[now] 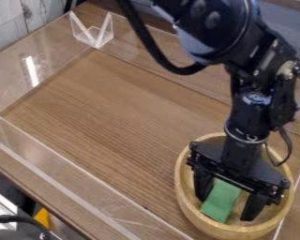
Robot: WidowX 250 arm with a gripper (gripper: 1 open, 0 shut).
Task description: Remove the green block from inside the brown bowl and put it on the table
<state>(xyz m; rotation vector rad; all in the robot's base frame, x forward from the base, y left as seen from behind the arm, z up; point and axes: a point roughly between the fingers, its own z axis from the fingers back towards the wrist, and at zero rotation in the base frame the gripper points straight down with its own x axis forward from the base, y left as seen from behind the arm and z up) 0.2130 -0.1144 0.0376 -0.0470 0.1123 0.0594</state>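
Lying inside the bowl [187,208] at the table's [115,112] near right corner, the block [223,199] runs lengthwise from upper right toward lower left. Wide-open fingers [204,192] straddle it, gripping nothing. Bare table stretches left; acrylic walls [65,178] edge it.

Glossy black robot arm [228,42], rounded joints, black cables, black gripper [238,192] w/ two jaws
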